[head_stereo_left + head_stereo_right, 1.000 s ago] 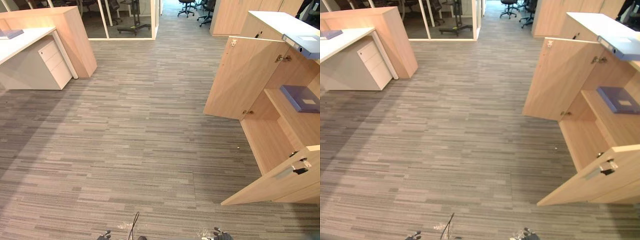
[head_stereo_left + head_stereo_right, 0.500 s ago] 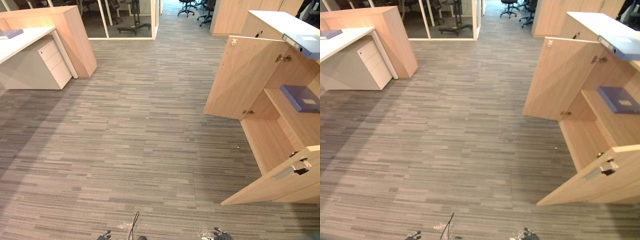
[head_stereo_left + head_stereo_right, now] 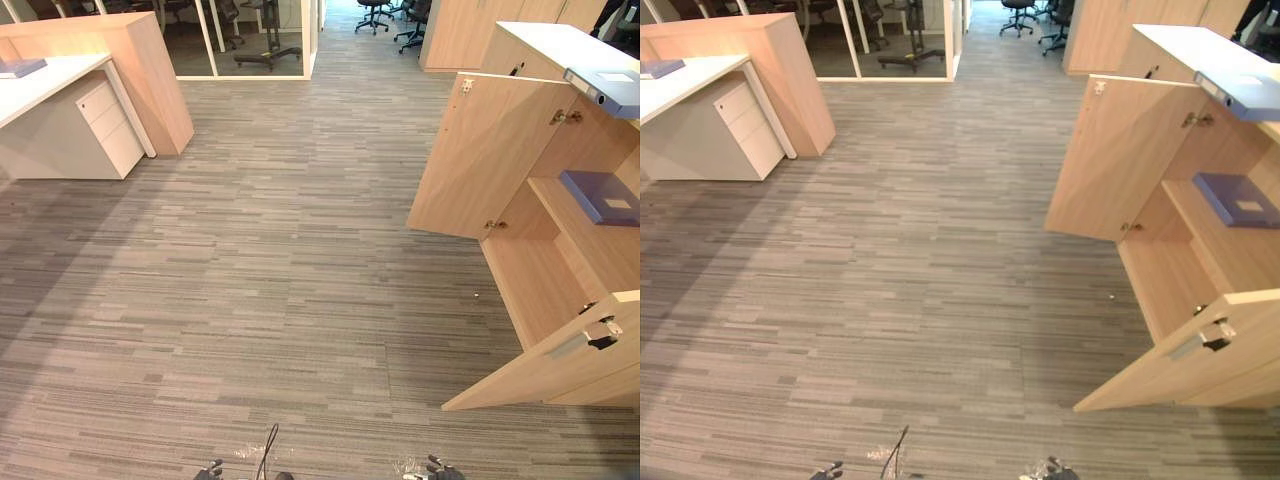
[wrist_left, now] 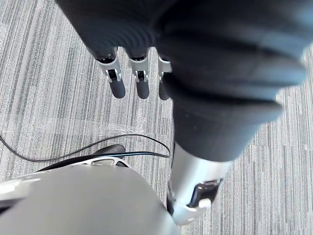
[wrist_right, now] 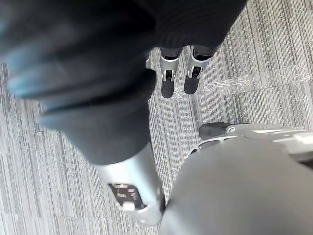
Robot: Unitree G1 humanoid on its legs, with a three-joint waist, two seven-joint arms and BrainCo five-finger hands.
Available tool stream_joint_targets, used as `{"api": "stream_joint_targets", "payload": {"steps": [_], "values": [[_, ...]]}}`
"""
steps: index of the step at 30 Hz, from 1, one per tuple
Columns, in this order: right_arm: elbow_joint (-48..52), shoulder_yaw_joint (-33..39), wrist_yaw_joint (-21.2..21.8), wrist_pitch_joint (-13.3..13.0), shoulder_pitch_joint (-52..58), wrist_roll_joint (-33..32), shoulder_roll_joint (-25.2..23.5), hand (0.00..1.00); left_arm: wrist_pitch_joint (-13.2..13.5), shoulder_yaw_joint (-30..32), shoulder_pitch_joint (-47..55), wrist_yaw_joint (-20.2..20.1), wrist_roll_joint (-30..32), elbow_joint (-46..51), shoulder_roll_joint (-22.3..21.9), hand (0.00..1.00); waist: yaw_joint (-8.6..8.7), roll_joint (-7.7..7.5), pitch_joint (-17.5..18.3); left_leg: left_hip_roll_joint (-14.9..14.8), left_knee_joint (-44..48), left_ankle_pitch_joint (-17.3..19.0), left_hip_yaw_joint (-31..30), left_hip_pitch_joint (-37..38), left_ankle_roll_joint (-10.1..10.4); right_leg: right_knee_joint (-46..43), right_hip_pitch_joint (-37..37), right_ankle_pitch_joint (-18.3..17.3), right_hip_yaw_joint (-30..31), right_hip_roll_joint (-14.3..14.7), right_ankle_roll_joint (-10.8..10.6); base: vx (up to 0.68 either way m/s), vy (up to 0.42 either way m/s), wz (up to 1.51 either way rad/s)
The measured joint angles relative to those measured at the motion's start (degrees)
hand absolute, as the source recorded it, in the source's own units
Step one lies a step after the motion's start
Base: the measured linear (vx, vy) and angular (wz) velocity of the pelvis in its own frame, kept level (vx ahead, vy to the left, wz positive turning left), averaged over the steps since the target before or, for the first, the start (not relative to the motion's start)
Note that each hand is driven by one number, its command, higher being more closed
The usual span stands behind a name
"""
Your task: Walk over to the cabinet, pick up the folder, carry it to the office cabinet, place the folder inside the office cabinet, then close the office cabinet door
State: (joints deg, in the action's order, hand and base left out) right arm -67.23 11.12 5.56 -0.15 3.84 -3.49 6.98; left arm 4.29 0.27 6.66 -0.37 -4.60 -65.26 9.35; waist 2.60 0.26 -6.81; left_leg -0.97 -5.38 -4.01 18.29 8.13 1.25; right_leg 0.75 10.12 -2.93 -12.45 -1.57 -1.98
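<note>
Our left robot hand and right robot hand are hanging at our sides over the grey carpet, fingers straight and loosely spread, carrying nothing. To the right, the office cabinet is standing with both doors open, the far door and the near door reaching out over the carpet. A blue-grey folder is lying flat on its shelf, and a ring binder is lying at the front edge of the cabinet's white top. At the far left, a slim folder is resting on the white surface, well apart from us. We cannot tell which of these the task is meaning. We are judging any of them to be stiff, fairly light and smooth-covered, so likely slippery. We are thinking the best hold is at a free edge or the spine, thumb on top and fingers beneath, keeping it level.
</note>
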Motion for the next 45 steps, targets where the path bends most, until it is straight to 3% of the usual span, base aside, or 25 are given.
{"api": "stream_joint_targets", "payload": {"steps": [15, 17, 19, 20, 22, 24, 26, 27, 28, 31, 34, 35, 37, 39, 40, 41, 42, 44, 45], "values": [[-0.13, 0.12, 0.84, 0.06, 0.0, -0.15, -0.1, 0.0, 0.02, 2.0, -0.18, -0.13, 0.06, -0.5, -0.2, 0.0, -0.17, -0.52, -0.13, -0.01, 1.86, 0.44, -1.13, -1.44, -0.28, -0.11, 0.22, 0.01, -1.43, -0.31, 0.02, 0.0, -0.001, 0.04], [-0.35, 0.31, 1.03, -0.03, -0.29, -1.51, -0.59, 0.0, 0.08, 4.32, -1.6, -0.14, -0.43, -0.32, 0.13, 0.0, -0.17, -1.67, -1.2, -2.1, 18.18, 6.51, -0.65, -9.64, 0.94, -0.94, -0.44, 0.18, -3.19, -1.14, 0.28, -0.06, -0.034, 0.31], [-0.71, 1.09, 1.1, 0.16, -0.17, -2.11, -0.61, 0.0, 0.11, 5.84, -1.61, -0.14, -0.48, 0.11, -0.05, 0.0, -0.57, -1.64, -1.54, -5.77, 29.12, 11.08, 5.37, -12.61, 2.34, -1.12, 1.37, -0.11, -3.24, -1.09, 0.87, -0.06, 0.004, 0.1], [-0.57, 1.38, 1.11, 0.16, -0.04, -2.15, -0.66, 0.0, 0.1, 6.55, -1.27, -0.14, -0.46, 0.09, -0.03, 0.0, -0.52, -1.51, -1.98, -8.48, 34.81, 14.66, 7.63, -13.97, 1.18, -1.1, 2.77, -0.86, -3.4, -1.31, 1.6, -0.04, 0.034, 0.1], [-0.27, 1.99, 1.19, 0.16, 0.34, -2.14, -0.59, 0.0, 0.11, 6.82, -1.34, -0.15, -0.47, 0.23, -0.01, 0.0, -0.32, -1.52, -2.06, -10.62, 36.37, 16.18, 7.4, -16.14, 0.0, -1.63, 3.11, -2.17, -3.33, -3.09, 1.04, 0.0, 0.088, 0.06], [0.19, 2.87, 1.34, 0.1, 0.48, -2.32, -0.56, 0.0, 0.14, 7.28, -1.3, -0.14, -0.5, 0.24, 0.0, 0.0, -0.19, -1.57, -2.24, -11.39, 32.29, 16.0, 6.1, -17.46, 0.47, -1.68, 2.94, -2.73, -3.09, -6.01, 0.12, 0.06, 0.25, -0.05], [0.21, 3.09, 1.39, 0.04, 0.39, -2.32, -0.39, 0.0, 0.11, 8.1, -1.06, -0.07, -0.8, 0.25, -0.34, 0.0, 0.16, -1.19, -2.5, -11.89, 24.07, 11.19, 3.49, -16.69, 4.6, -0.81, 3.07, -3.36, -1.88, -9.54, -2.48, 0.14, 0.415, -0.12], [0.19, 3.09, 1.4, 0.05, 0.35, -2.32, -0.25, 0.0, 0.11, 8.13, -0.86, -0.01, -1.01, 0.25, -0.46, 0.0, 0.27, -0.3, -2.39, -11.85, 22.67, 7.82, 5.11, -15.92, 9.81, 0.04, 3.43, -3.22, -1.25, -10.03, -3.54, 0.16, 0.334, 0.0], [0.15, 3.31, 1.45, 0.05, 0.31, -2.35, -0.66, 0.0, 0.1, 8.17, -0.73, 0.02, -1.12, 0.23, -0.4, 0.0, 0.8, -0.28, -2.62, -11.78, 23.14, 6.75, 6.53, -16.17, 10.28, -0.34, 3.65, -3.08, -1.19, -10.69, -3.83, 0.27, 0.38, -0.02], [0.12, 3.52, 1.69, 0.16, -0.31, -2.23, -0.84, 0.0, 0.07, 9.14, -0.55, 0.03, -2.18, 0.38, -0.65, 0.0, 0.29, -0.56, -3.09, -10.18, 25.14, 10.96, 9.01, -14.82, 8.58, -4.66, 3.19, -2.44, -0.57, -10.56, -4.21, 0.31, 0.242, -0.26], [-0.01, 3.9, 1.91, 0.18, -0.19, -2.12, -0.87, 0.0, 0.0, 9.43, -0.02, 0.03, -2.2, 0.45, -1.26, 0.0, -0.19, -0.7, -1.65, -5.89, 24.9, 14.38, 10.15, -12.35, 6.6, -8.0, 2.05, -2.08, -0.34, -14.12, -4.79, 0.29, 0.26, -0.39], [0.02, 4.64, 1.98, 0.16, 0.14, -2.11, -0.4, 0.0, 0.01, 9.32, 0.29, 0.04, -2.21, 0.45, -1.87, 0.0, -0.19, 0.07, -1.05, -3.74, 21.5, 14.45, 11.46, -9.5, 6.37, -13.97, -0.31, -2.22, 0.72, -16.21, -4.87, 0.3, 0.389, -0.27], [1.3, 5.74, 1.83, -0.64, 0.41, -2.11, 0.7, 0.0, 0.05, 8.91, 1.0, 0.02, -2.19, 0.49, -2.31, 0.0, -0.05, 0.76, 0.35, -0.78, 17.18, 12.75, 13.02, -5.81, 2.7, -29.43, -6.47, -2.83, 0.63, -20.3, -3.65, 0.31, 0.391, -0.21], [2.29, 6.59, 1.7, -0.89, 0.22, -2.03, 1.11, 0.0, 0.03, 7.66, 0.38, 0.02, -2.18, 0.54, -1.68, 0.0, 0.57, 0.04, 0.43, 2.08, 15.13, 13.27, 13.49, -0.26, 0.37, -55.26, -14.2, -1.24, -4.87, -26.21, 2.35, 0.26, 0.235, 0.01], [2.27, 7.07, 1.69, -0.88, 0.16, -2.03, 1.35, 0.0, 0.04, 7.1, 0.26, 0.02, -2.18, 0.59, -1.64, 0.0, 0.66, 0.06, 0.4, 2.3, 14.45, 13.29, 13.36, 1.17, 0.29, -59.05, -14.78, -1.45, -7.21, -26.91, 2.92, 0.29, 0.105, 0.12], [2.3, 7.71, 1.69, -0.77, 0.0, -2.06, 1.49, 0.0, 0.1, 5.91, -0.06, 0.01, -2.19, 0.59, -1.6, 0.0, 0.9, 0.33, 0.28, 2.27, 13.43, 13.26, 12.86, 3.36, 0.27, -63.43, -15.71, -3.98, -12.28, -27.22, 4.46, 0.37, 0.046, 0.05], [2.47, 8.06, 1.69, -0.79, -0.31, -2.1, 1.37, 0.0, 0.06, 5.32, -0.63, -0.01, -2.18, 0.53, -1.46, 0.0, 1.15, 0.48, 0.04, 1.57, 13.32, 13.23, 12.67, 4.92, 0.27, -63.77, -17.23, -7.78, -16.35, -26.67, 4.12, 0.3, -0.041, -0.01], [4.36, 7.69, 1.8, -0.8, -0.61, -2.11, 1.02, 0.0, 0.0, 4.91, -1.92, -0.02, -2.15, 0.49, -1.77, 0.0, 1.51, 1.39, -1.8, -0.84, 13.82, 13.06, 12.81, 6.96, 0.56, -59.28, -19.34, -12.91, -21.54, -24.41, 4.06, 0.25, -0.124, -0.18], [4.75, 7.39, 1.87, -0.82, -0.7, -2.14, 0.89, 0.0, 0.0, 4.87, -2.25, -0.04, -2.14, 0.45, -2.05, 0.0, 1.79, 1.78, -2.12, -1.7, 13.95, 12.9, 12.83, 7.36, 0.82, -55.92, -20.06, -13.43, -22.95, -23.38, 3.86, 0.24, -0.199, -0.2]]}}
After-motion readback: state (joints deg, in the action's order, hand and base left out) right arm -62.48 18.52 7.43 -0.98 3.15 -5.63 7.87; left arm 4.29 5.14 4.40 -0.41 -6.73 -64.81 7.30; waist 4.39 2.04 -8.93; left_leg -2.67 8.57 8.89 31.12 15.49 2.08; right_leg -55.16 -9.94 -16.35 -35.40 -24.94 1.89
